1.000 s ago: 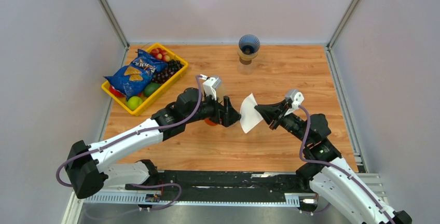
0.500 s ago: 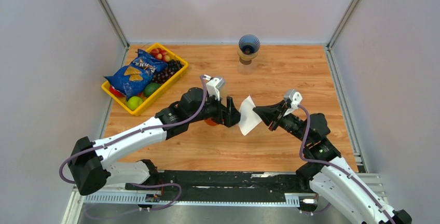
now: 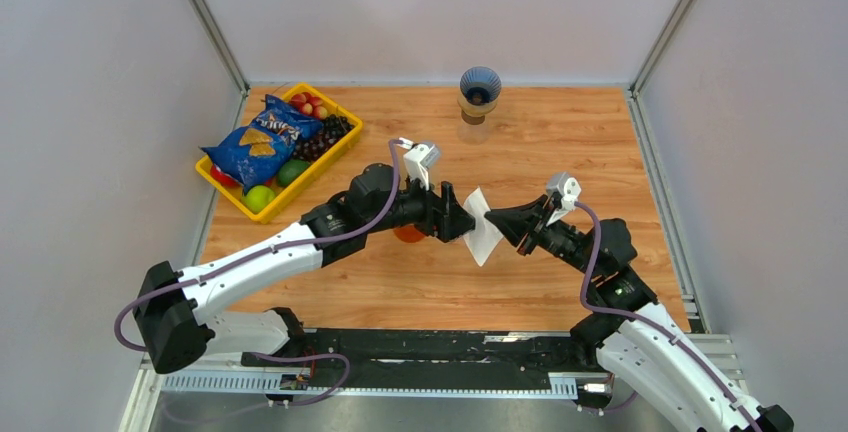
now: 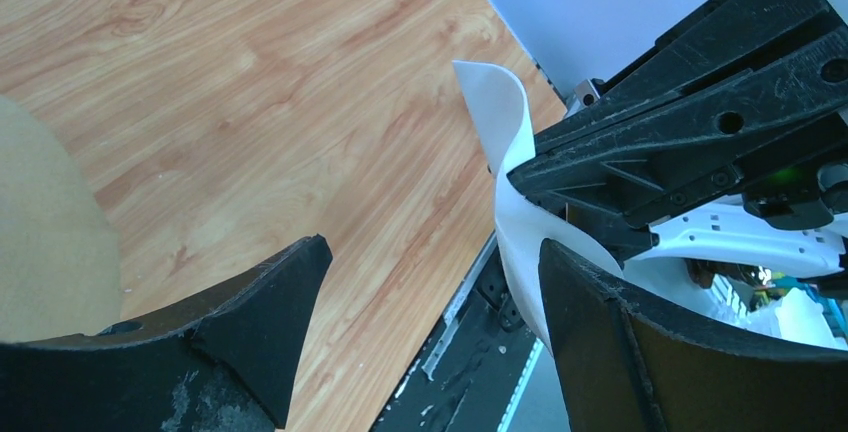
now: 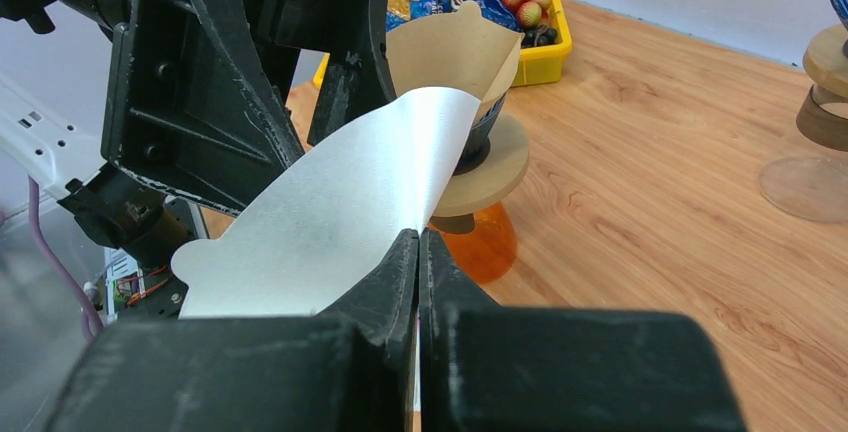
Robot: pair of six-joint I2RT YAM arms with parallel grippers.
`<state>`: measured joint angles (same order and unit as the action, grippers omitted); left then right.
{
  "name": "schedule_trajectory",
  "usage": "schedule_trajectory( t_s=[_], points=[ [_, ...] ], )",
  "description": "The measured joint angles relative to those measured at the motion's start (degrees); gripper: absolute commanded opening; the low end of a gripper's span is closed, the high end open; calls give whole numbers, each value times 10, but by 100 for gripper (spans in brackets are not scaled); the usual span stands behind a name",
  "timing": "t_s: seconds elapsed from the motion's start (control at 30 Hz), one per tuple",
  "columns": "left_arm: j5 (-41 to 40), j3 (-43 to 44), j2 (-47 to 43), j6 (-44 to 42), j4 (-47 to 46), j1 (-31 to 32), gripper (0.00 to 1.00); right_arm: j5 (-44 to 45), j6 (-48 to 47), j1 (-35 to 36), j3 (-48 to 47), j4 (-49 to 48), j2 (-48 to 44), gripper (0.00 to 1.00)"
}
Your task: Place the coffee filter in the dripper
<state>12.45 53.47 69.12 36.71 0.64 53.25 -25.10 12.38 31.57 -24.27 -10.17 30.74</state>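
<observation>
The right gripper (image 5: 418,240), jaws pressed shut, pinches the white paper coffee filter (image 5: 330,222) in the air, well apart from the blue ribbed dripper (image 3: 480,84), on its near side. The left gripper (image 4: 435,257) has its jaws wide apart, both on the same side of the filter; whether they touch it is hard to tell.

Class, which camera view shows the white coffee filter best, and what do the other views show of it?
Right wrist: the white coffee filter shows its broad face, pinched in the right gripper. Left wrist catches only a curled edge strip; top external shows it small.
</observation>
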Motion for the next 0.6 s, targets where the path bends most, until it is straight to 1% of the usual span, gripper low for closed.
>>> schedule_trajectory(
  t_s=[0.1, 0.33, 0.6],
  points=[
    [-7, 3, 0, 0, 7, 2, 86, -1, 0, 0, 0, 0, -1, 0],
    [-14, 3, 0, -2, 18, 10, 76, -8, 2, 0, 0, 1, -5, 0],
    [-59, 5, 0, -10, 47, 37, 65, -13, 3, 0, -1, 6, -21, 0]
  ],
)
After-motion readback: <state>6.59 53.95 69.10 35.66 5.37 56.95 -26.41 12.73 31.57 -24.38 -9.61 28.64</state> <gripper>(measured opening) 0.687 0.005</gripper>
